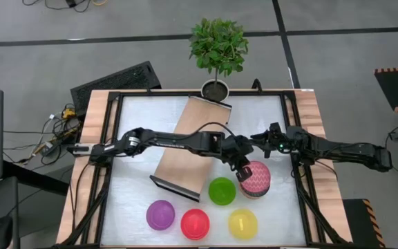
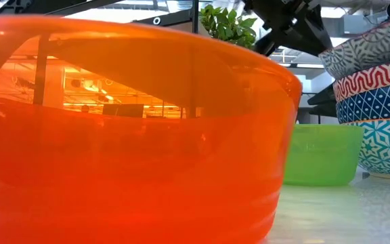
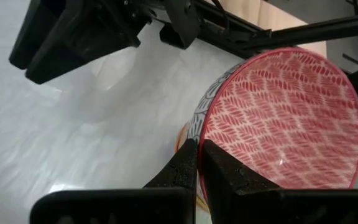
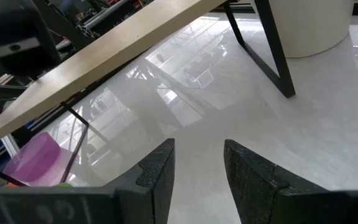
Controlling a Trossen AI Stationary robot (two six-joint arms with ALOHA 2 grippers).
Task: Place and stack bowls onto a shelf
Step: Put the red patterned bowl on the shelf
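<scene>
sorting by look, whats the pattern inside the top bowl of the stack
Red with white leaf-like marks; the top bowl shows best in the left wrist view.

glossy translucent plastic red bowl (image 2: 127,135); matt light-wood shelf (image 1: 192,149); glossy white tabletop (image 4: 328,124).

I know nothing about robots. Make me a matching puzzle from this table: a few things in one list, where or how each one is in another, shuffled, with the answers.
Things:
1. left gripper
2. right gripper
3. purple bowl
4. potted plant

Places or states:
A. behind the shelf's far end
B. front row, leftmost
C. open, over bare table
D. shut on the rim of the red-white patterned bowl

Pairs: 1-D, 2-C, 3-B, 4-A
</scene>
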